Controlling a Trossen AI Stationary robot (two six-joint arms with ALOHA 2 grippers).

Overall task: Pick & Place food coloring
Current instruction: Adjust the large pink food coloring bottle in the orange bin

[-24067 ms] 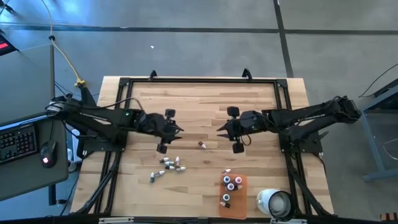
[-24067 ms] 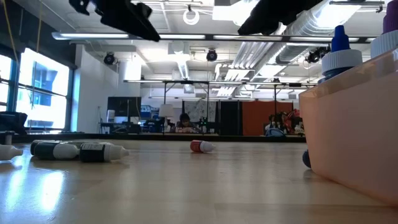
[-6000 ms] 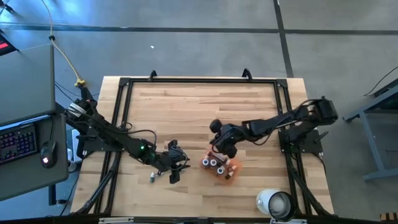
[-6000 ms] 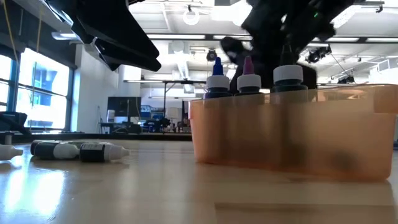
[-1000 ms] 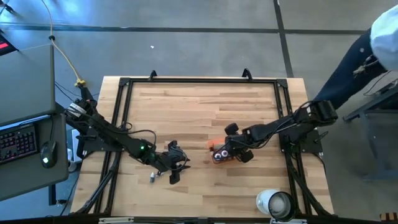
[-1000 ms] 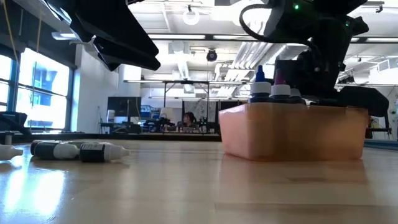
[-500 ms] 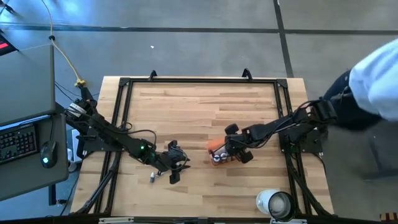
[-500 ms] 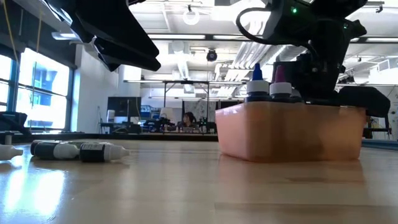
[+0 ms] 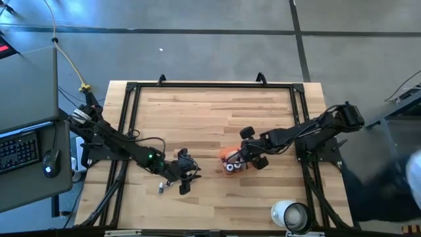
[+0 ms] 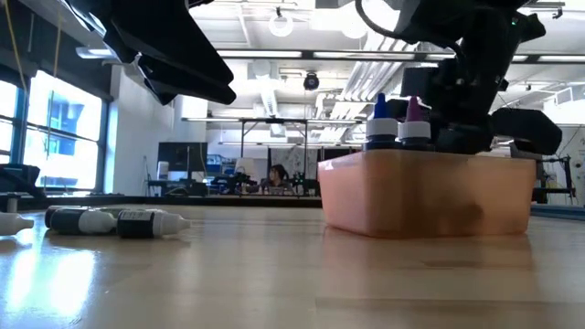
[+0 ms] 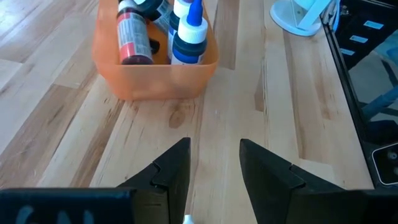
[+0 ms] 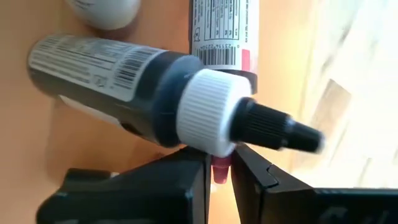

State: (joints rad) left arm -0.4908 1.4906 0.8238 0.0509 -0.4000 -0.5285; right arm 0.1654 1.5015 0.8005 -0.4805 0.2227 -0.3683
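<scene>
One orange tray (image 9: 228, 157), one white cup (image 9: 290, 214), two arms

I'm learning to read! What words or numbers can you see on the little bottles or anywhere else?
None can be read.
Dark bottle: barcode and fine print, too small to read.
Bottle behind it: barcode with digits and print, too blurred to read.
Red-labelled bottle in the orange tray: print too small to read.
Bottles lying on the table: no text can be made out.

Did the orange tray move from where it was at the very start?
Yes. The orange tray now sits nearer the table's middle, farther from the white cup it started beside.
</scene>
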